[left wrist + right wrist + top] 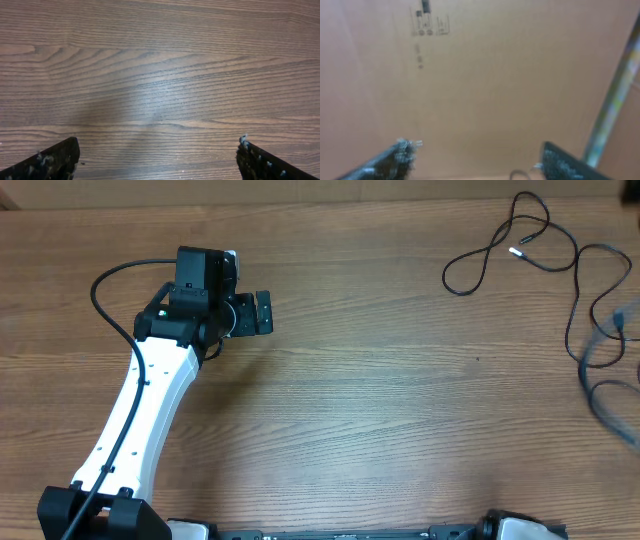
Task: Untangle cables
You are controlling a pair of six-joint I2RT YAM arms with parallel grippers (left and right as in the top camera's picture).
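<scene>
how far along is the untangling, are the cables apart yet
Done: the cables lie spread in loose loops at the table's far right, no tight knot showing. In hand: nothing clearly gripped. The left gripper is open over bare table, and the right gripper is open in a blurred view. Left: strands cross near the right edge, so the cords look not yet separated.

My brown wood-grain tabletop (pixel 380 430) fills the overhead view. In the right wrist view I see a plain brown cardboard panel (pixel 510 85) with small black printed marks (pixel 427 22), and a blurred pale slanted pole (pixel 612 100) at its right.
</scene>
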